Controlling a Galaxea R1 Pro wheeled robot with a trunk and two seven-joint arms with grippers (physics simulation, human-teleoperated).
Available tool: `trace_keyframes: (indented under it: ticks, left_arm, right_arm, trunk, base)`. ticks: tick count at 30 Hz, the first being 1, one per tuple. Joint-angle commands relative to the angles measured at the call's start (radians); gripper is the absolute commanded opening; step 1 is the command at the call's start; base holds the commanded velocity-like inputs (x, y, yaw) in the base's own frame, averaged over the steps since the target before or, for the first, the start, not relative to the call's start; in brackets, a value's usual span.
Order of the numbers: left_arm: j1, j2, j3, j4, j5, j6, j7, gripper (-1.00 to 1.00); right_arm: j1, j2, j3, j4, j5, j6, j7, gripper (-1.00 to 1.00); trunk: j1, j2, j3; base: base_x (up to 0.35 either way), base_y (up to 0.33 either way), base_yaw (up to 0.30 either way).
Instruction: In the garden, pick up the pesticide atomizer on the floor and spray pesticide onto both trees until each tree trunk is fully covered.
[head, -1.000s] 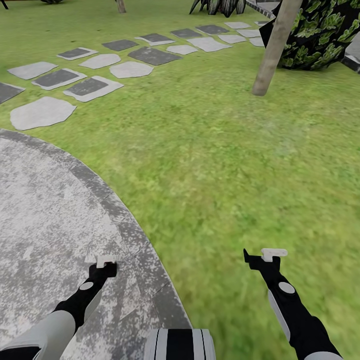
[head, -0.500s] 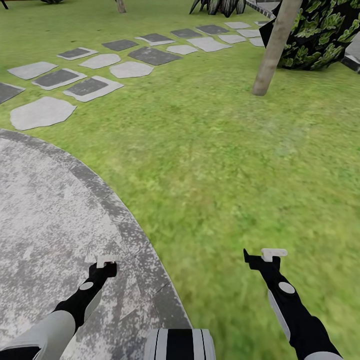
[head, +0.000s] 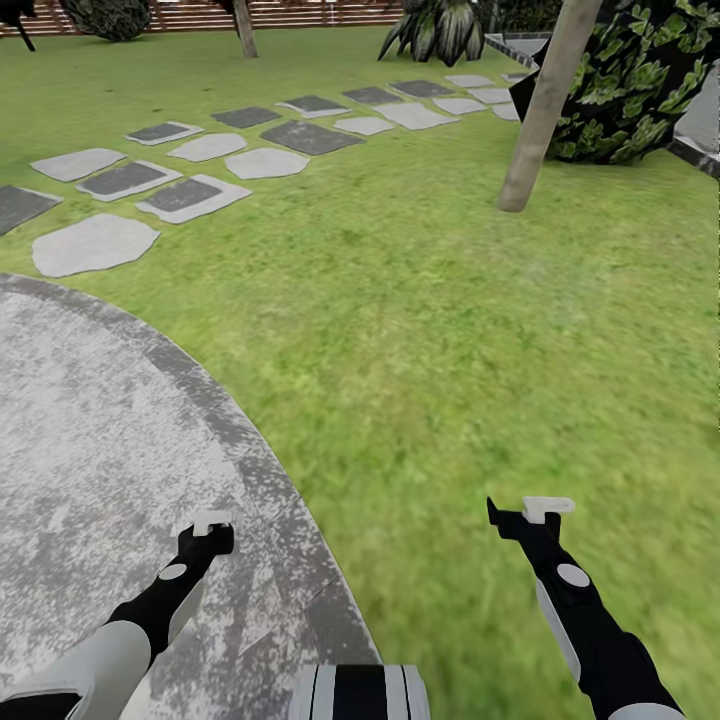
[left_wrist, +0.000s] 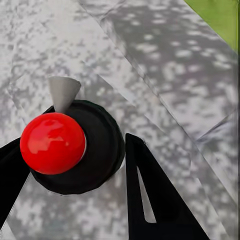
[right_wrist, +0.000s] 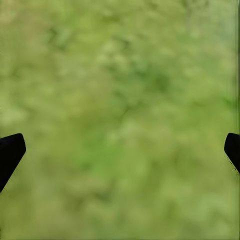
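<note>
The left gripper (left_wrist: 70, 175) has its two black fingers clamped on the pesticide atomizer (left_wrist: 75, 147), a small dark round-bodied spray bottle with a glossy red top and a pale grey nozzle; from the left wrist camera it is seen from above, so its label and lower body are hidden. It hangs over the mottled grey concrete floor (head: 90, 420), near that paving's curved edge. In the head view the bottle itself is hard to make out; a small pale piece shows at the tip of the left gripper (head: 205, 525). The right gripper (head: 530, 512) is held over the green lawn (head: 450, 330), and in its wrist view the black fingertips (right_wrist: 11, 150) sit wide apart at opposite edges, with blurred grass between. Ahead, a pale grey-brown tree trunk (head: 540, 105) leans out of the grass, its canopy cut off. Flat grey stepping stones (head: 190, 195) cross the lawn toward a reddish-brown slatted wooden fence (head: 300, 14).
</note>
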Motion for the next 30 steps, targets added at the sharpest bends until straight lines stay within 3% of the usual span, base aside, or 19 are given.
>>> trace_keyframes:
  ticks: [1,15,16,19,21,27,30]
  left_arm:
    - [0.0,0.0,0.002,0.001,0.002,-0.003,0.0,-1.0]
    - [0.0,0.002,0.006,0.001,0.008,-0.002,-0.004,-1.0]
    - [0.024,0.029,0.008,0.002,0.007,0.002,0.005,-1.0]
    - [0.051,0.041,0.009,0.002,0.009,0.002,0.007,-1.0]
    - [0.096,0.045,0.009,-0.002,0.011,-0.001,0.008,-1.0]
    - [0.177,0.046,0.011,-0.006,0.017,-0.01,0.009,-1.0]
    - [0.216,0.046,0.02,-0.003,0.045,-0.053,0.009,-1.0]
  right_arm:
    - [0.0,0.0,0.001,-0.001,0.001,0.004,0.0,1.0]
    - [0.0,0.001,0.001,-0.004,0.0,-0.001,0.0,1.0]
    - [0.002,-0.011,-0.002,0.028,0.002,-0.045,0.0,1.0]
    - [0.015,-0.029,-0.003,0.086,0.002,-0.108,0.001,1.0]
    - [0.049,-0.043,-0.003,0.174,0.002,-0.19,0.0,1.0]
    - [0.103,-0.05,-0.003,0.354,0.0,-0.359,-0.002,1.0]
    - [0.114,-0.05,-0.003,0.455,-0.002,-0.43,-0.003,1.0]
  trunk:
    - [-0.001,0.0,0.003]
    - [-0.007,0.003,0.058]
    - [-0.007,0.004,0.063]
    - [-0.009,0.004,0.079]
    - [-0.01,0.005,0.09]
    - [-0.012,0.006,0.122]
    - [-0.014,0.007,0.138]
  base:
    - [0.0,0.0,0.0]
    - [0.0,0.0,0.0]
    - [0.0,0.0,-0.073]
    - [0.0,0.0,-0.079]
    - [0.0,0.0,-0.083]
    - [0.0,0.0,-0.084]
    - [0.0,0.0,-0.085]
